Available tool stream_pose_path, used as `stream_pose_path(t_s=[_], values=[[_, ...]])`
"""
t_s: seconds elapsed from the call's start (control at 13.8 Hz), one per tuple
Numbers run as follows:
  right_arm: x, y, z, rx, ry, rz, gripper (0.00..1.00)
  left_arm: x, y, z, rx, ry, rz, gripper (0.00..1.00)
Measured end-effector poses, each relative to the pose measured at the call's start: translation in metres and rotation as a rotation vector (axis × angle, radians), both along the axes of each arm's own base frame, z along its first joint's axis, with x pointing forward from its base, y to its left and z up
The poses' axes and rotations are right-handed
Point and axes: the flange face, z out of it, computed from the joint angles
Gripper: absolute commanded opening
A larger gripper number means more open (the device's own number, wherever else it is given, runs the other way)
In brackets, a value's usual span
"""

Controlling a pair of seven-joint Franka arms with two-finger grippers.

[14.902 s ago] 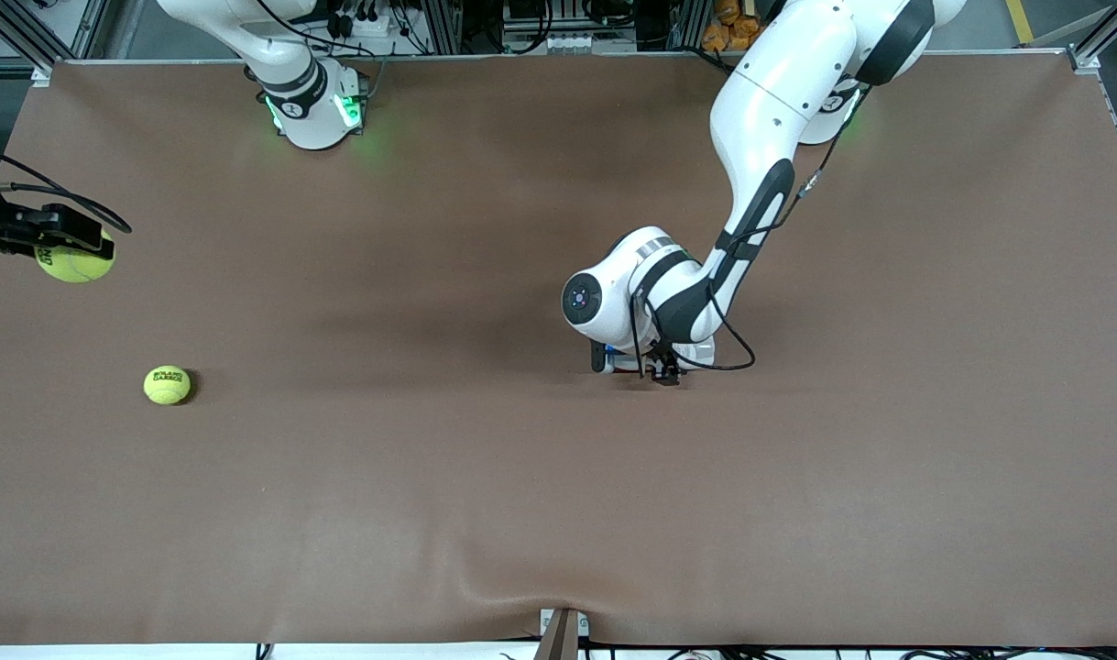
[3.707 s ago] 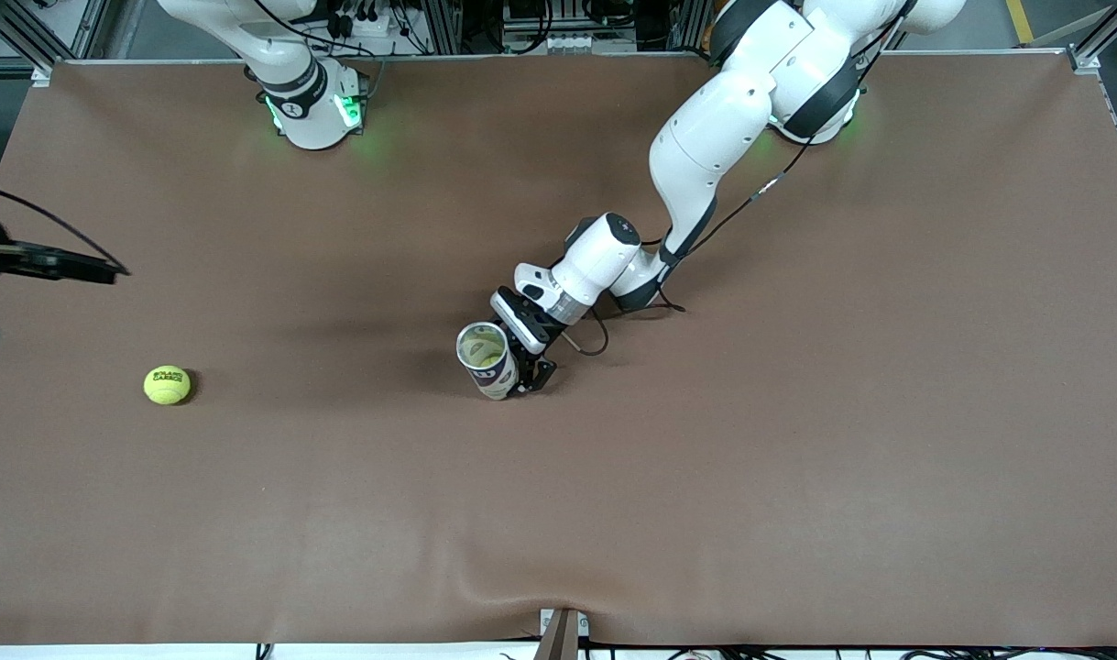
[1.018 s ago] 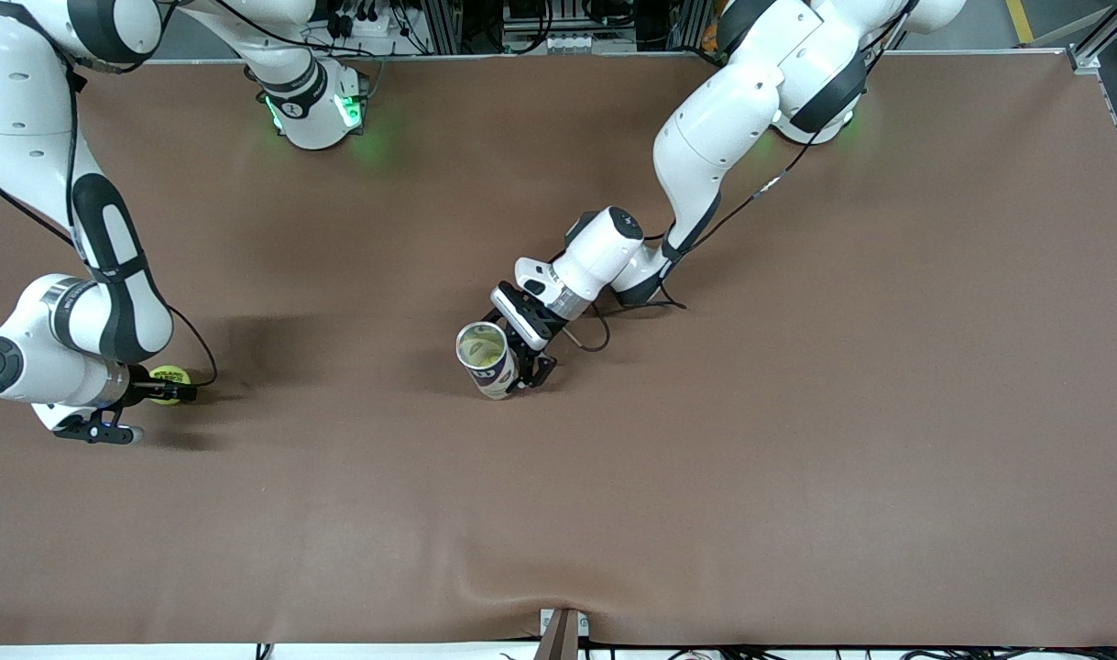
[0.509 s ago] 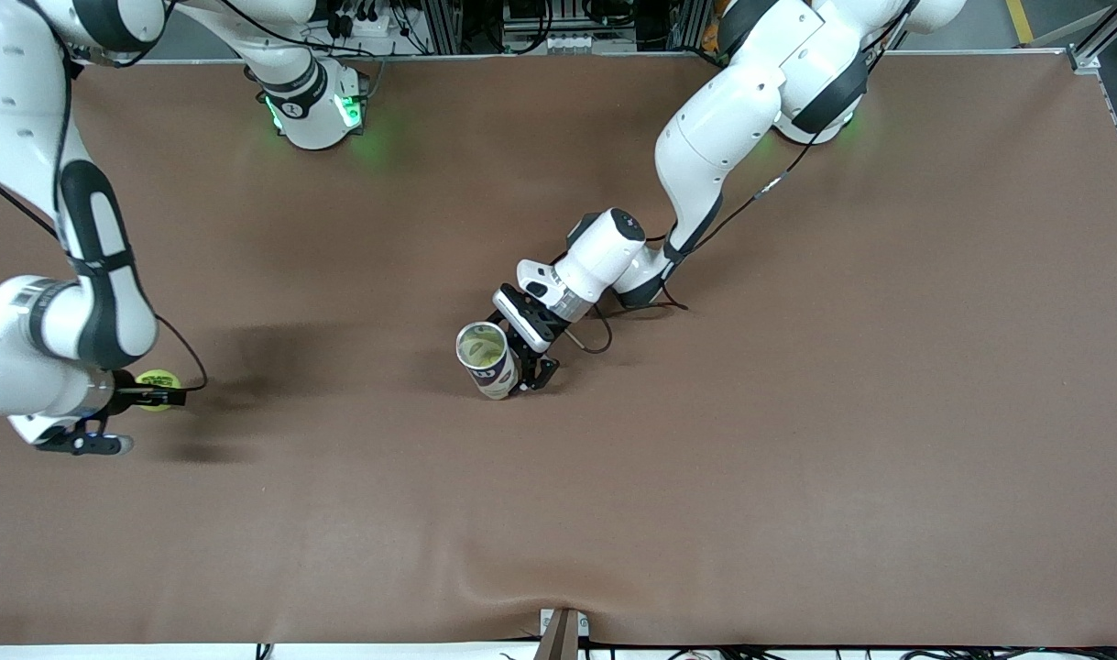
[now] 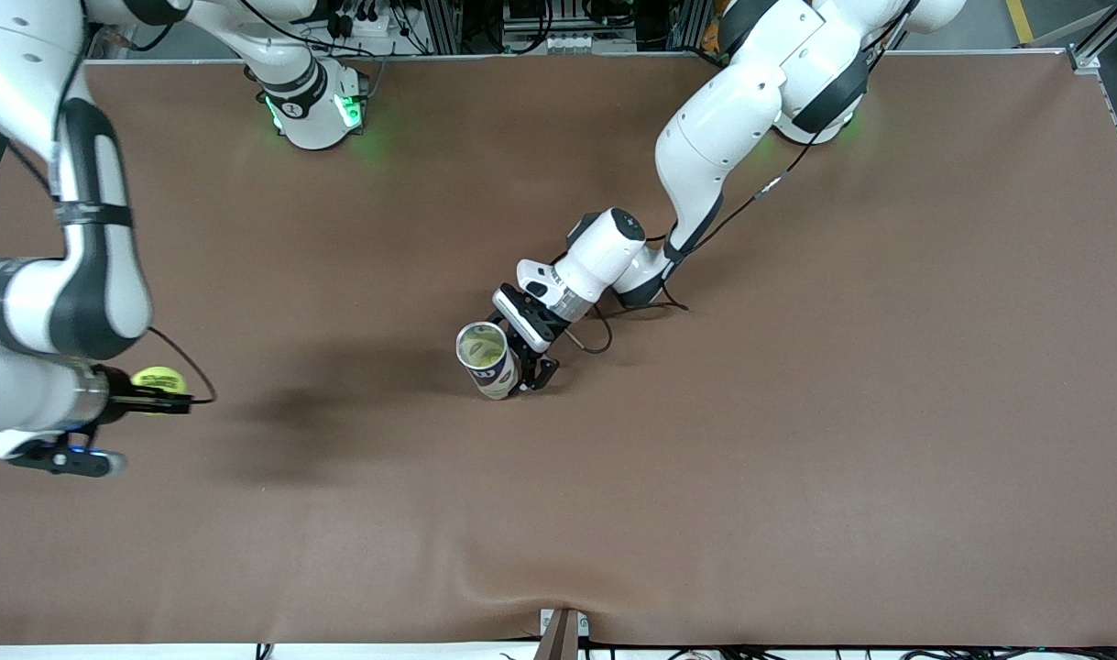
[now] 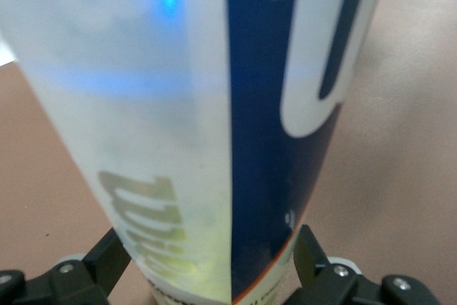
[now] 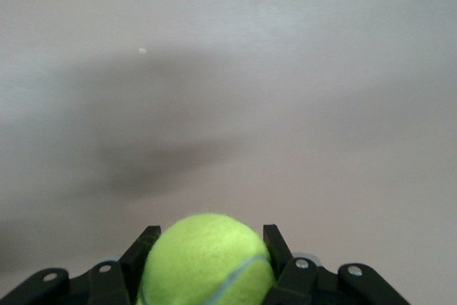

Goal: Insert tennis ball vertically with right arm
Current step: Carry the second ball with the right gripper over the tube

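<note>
Right pincer (image 7: pixel 207 262) grips tennis ball (image 7: pixel 207 258), left pincer (image 6: pixel 207 269) open around can (image 6: pixel 214 119).

Fuzzy felt tennis ball (image 7: pixel 207 258), matt table (image 5: pixel 796 412)

The brown tabletop (image 5: pixel 796 477) carries one upright ball can (image 5: pixel 487 362) near its middle, well apart from all the edges.

A brown, matte tabletop (image 5: pixel 796 477) fills the view, its covering rippled at the near edge. Aluminium framing (image 5: pixel 448 27) and cables run along the top. Green light (image 5: pixel 375 147) glows on the surface there.
</note>
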Motion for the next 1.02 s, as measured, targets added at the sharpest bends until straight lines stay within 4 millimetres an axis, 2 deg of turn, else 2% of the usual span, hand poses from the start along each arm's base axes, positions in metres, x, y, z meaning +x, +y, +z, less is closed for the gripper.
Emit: stream_pose_path(t_s=[0.22, 0.36, 0.51, 0.8, 1.02], values=[[-0.004, 0.067, 0.023, -0.024, -0.012, -0.068, 0.00, 0.000, 0.000, 0.001, -0.001, -0.002, 0.000, 1.00], [-0.009, 0.113, 0.050, -0.033, -0.024, -0.127, 0.00, 0.000, 0.000, 0.001, -0.001, -0.001, 0.000, 1.00], [-0.018, 0.169, 0.068, -0.022, -0.043, -0.201, 0.00, 0.000, 0.000, 0.001, -0.001, -0.001, 0.000, 1.00], [-0.046, 0.269, 0.070, -0.041, -0.072, -0.335, 0.00, 0.002, 0.001, 0.002, -0.002, -0.002, 0.003, 1.00], [-0.064, 0.328, 0.065, -0.029, -0.103, -0.408, 0.00, 0.004, 0.002, 0.004, -0.003, -0.005, 0.005, 1.00]])
